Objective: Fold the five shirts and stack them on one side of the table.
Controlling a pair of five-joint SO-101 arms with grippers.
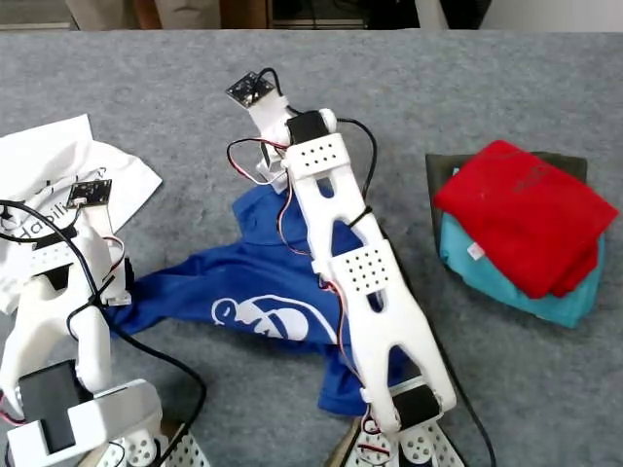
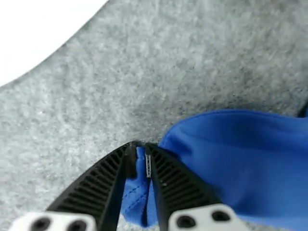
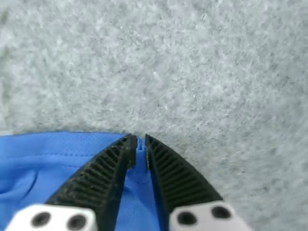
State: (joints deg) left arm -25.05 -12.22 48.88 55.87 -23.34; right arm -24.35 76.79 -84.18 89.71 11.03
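Note:
A blue shirt (image 1: 263, 292) with a white print lies spread and crumpled in the middle of the grey table. My left gripper (image 2: 139, 150) is shut on the edge of the blue shirt (image 2: 231, 159) at its left tip. My right gripper (image 3: 137, 143) is shut on the blue shirt (image 3: 57, 163) at its far edge, near the middle of the table. The left arm (image 1: 68, 292) stands at the front left and the right arm (image 1: 350, 263) stretches over the shirt. A white shirt (image 1: 58, 185) lies unfolded at the left.
A stack of folded shirts sits at the right: a red one (image 1: 526, 214) on top, a teal one (image 1: 516, 282) below and a dark one (image 1: 438, 165) at the bottom. Grey felt (image 1: 438, 88) covers the table.

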